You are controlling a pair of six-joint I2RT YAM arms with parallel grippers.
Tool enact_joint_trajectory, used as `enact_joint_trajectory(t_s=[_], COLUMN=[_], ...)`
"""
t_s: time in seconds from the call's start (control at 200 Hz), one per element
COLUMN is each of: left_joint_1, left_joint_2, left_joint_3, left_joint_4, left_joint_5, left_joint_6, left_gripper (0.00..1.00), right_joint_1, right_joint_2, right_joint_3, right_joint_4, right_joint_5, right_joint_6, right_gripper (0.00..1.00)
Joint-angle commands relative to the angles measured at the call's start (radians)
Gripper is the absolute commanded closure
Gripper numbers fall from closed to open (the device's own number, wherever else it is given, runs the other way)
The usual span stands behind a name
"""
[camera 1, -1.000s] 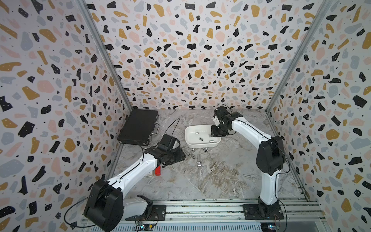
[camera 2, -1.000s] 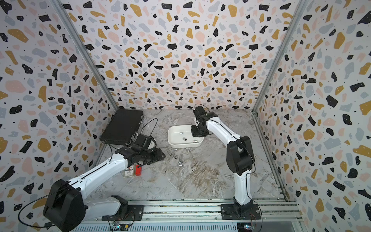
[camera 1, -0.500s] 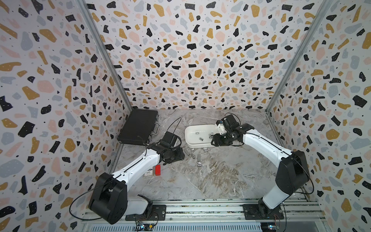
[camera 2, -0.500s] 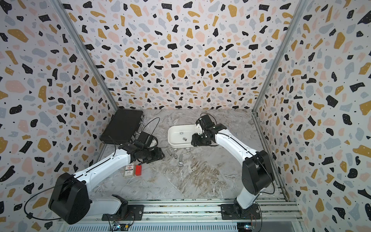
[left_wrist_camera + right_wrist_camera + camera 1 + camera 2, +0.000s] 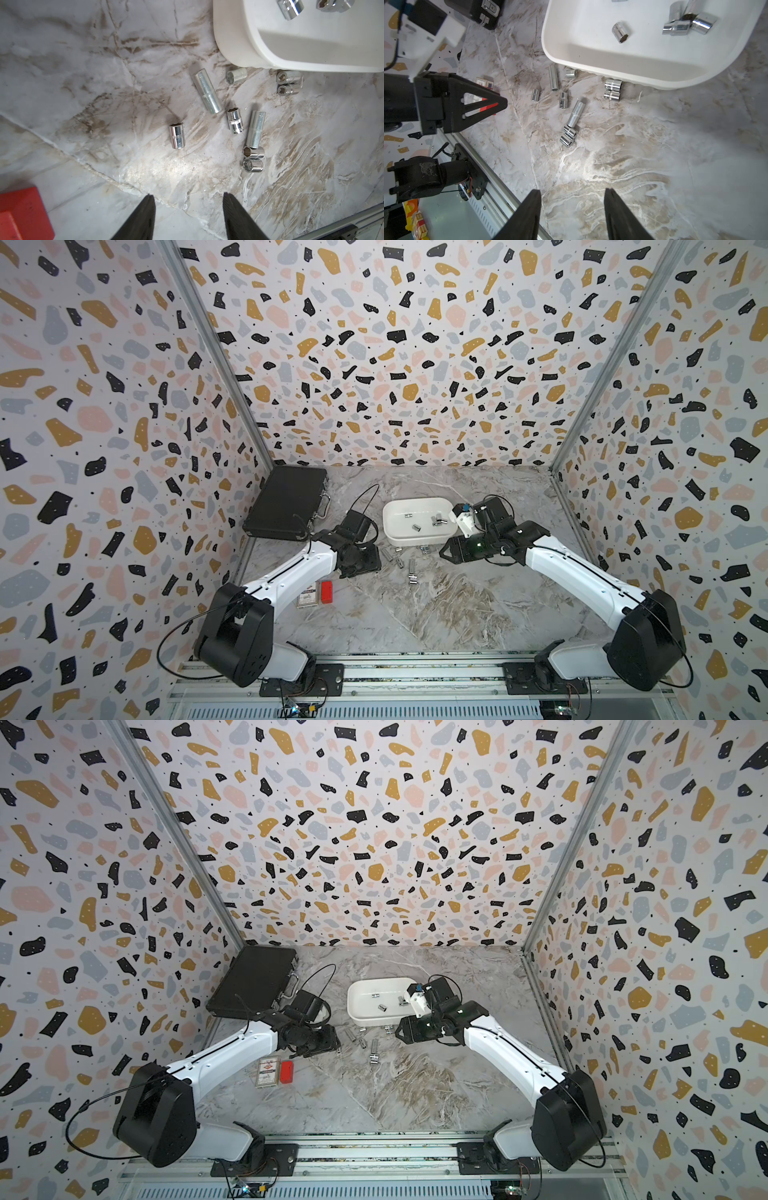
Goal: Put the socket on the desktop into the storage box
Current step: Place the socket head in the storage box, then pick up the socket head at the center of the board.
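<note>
9 loose sockets (image 5: 234,121) are seen lying on the tabletop (image 5: 83,62), scattered just beside the near wall of the storage box (image 5: 234,41); a few more are already inside it. Left fingers (image 5: 143,218) are held apart, empty. Right fingers (image 5: 527,216) are likewise apart, nothing clamped.

Risks judged:
- Smooth round chrome can be squeezed out or sent rolling.
- The 2 touching pairs (image 5: 253,153) may be lifted double or knocked.
- Sockets tucked against the wall leave little finger room, so the box may be shoved.
- Both arms are aimed at 1 cluster, so a clash is possible.
</note>
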Motion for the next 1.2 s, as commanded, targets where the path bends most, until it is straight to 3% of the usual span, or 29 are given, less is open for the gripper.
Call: enact_joint_trajectory(t_s=[0.0, 0.42, 1.196], left_joint_1=[0.005, 0.004, -0.002], left_joint_2=[0.018, 0.136, 0.323], left_joint_3=[0.045, 0.115, 0.180], left_joint_4=[-0.019, -0.050, -0.056], left_joint_5=[-0.025, -0.072, -0.124], left_joint_6=[0.025, 0.048, 0.065], left_gripper=[0.45, 0.48, 0.58], right_joint_1=[0.014, 0.049, 0.064], right_joint_2=[-0.054, -0.153, -0.171], right_joint_3=[-0.019, -0.112, -0.175], right_joint_4=[0.022, 0.042, 0.063], right_joint_5=[-0.023, -0.023, 0.001], right_joint_6=[-0.026, -0.037, -0.021], right_gripper=[0.46, 0.47, 0.49])
